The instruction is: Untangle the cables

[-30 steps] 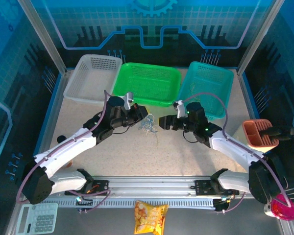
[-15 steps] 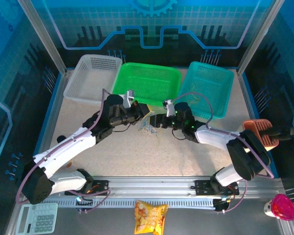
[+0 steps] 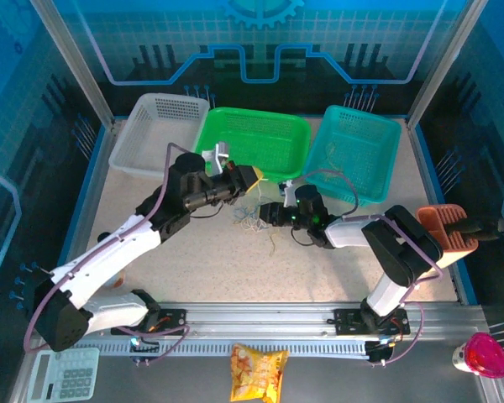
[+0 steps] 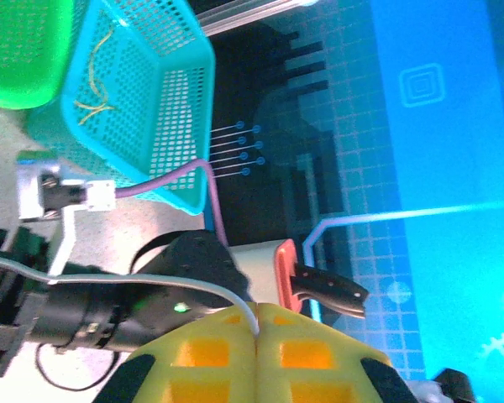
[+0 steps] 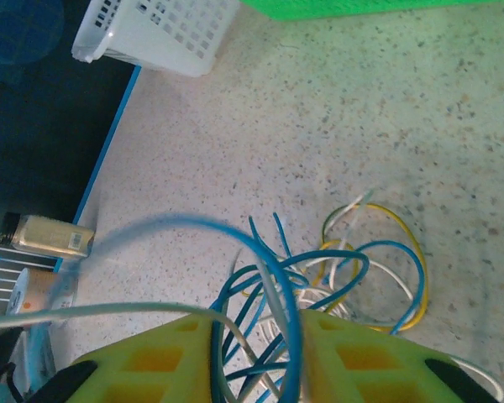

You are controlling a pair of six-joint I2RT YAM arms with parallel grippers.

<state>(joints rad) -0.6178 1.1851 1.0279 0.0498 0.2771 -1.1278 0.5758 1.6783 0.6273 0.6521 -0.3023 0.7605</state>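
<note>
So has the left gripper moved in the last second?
Yes. Seen from above, the left gripper, shut on a cable, has shifted toward the green basket; its tip now reaches the near rim.

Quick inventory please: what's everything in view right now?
cables: one clump, blue, white, yellow, centre of the table
white basket: one, far left
green basket: one, far middle
teal basket: one, far right, yellowish cables inside
holder: one, orange, right edge, black handle sticking out
snack bag: one, yellow, near edge
calculator: one, white, near left
pink object: one, near right
left gripper: shut on a cable
right gripper: cables in its jaws, grip unclear
</note>
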